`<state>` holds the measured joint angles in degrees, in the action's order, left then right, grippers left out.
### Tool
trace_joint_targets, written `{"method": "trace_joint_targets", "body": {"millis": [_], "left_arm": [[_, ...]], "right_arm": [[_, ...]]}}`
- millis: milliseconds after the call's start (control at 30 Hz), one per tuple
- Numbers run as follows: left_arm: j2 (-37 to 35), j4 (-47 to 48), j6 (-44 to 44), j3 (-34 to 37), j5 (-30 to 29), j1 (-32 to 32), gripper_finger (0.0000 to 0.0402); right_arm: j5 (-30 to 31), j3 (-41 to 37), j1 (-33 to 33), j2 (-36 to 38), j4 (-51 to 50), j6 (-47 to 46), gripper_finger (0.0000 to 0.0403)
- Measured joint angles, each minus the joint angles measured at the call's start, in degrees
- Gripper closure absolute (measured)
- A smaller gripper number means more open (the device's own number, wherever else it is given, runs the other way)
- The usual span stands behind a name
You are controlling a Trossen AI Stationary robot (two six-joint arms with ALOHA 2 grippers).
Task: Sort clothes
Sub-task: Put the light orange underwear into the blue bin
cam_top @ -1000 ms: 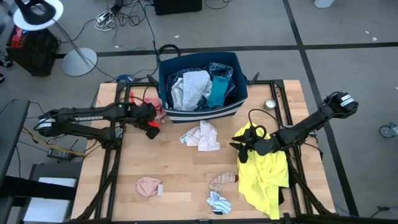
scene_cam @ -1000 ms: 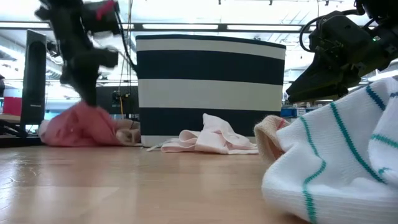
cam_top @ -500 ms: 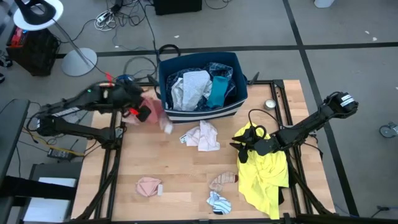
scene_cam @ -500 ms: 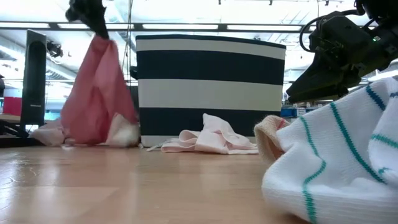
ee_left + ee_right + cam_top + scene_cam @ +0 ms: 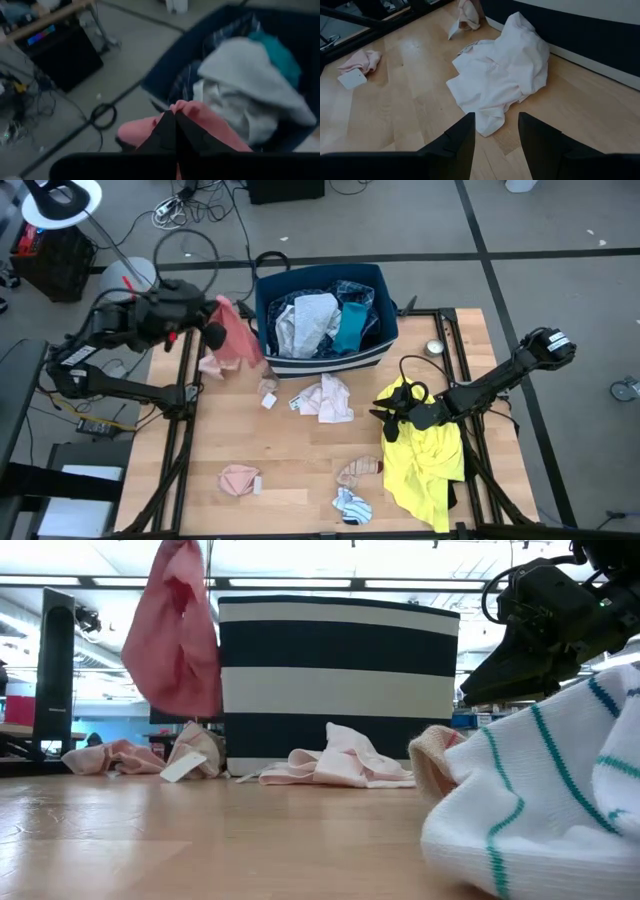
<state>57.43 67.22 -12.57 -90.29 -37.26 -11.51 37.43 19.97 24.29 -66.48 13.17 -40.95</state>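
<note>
One pink garment [image 5: 236, 333] hangs pinched in the left gripper [image 5: 212, 320] beside the striped bin [image 5: 325, 360], probably for dropping in; the right gripper [image 5: 390, 423] waits open by the yellow shirt [image 5: 425, 465].

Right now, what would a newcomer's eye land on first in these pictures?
Probably the pink garment dangling from the shut left gripper, lifted high beside the navy blue striped bin stuffed with clothes. Next, the bright yellow shirt spread on the wooden table's right side, where the open right gripper hovers near a pale pink crumpled garment.
</note>
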Motion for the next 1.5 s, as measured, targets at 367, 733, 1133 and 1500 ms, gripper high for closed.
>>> {"method": "trace_joint_targets", "body": {"millis": [367, 733, 1133, 1500], "left_arm": [[1.5, -24.4, 15.2, -1.6, -0.2, 0.0, 0.0401], [8.4, -45.4, 28.8, -3.8, 3.0, -0.2, 0.0401], [17.6, -43.2, 31.9, -11.8, 6.9, -1.4, 0.0401], [24.9, -23.1, 22.5, -10.3, 8.3, -7.1, 0.0401]], "right_arm": [[0.0, 0.0, 0.0, 0.0, 0.0, 0.0, 0.0252], [0.0, 0.0, 0.0, 0.0, 0.0, 0.0, 0.0252], [0.0, 0.0, 0.0, 0.0, -0.1, 0.0, 0.0252], [0.0, 0.0, 0.0, 0.0, -0.6, 0.0, 0.0252]]}}
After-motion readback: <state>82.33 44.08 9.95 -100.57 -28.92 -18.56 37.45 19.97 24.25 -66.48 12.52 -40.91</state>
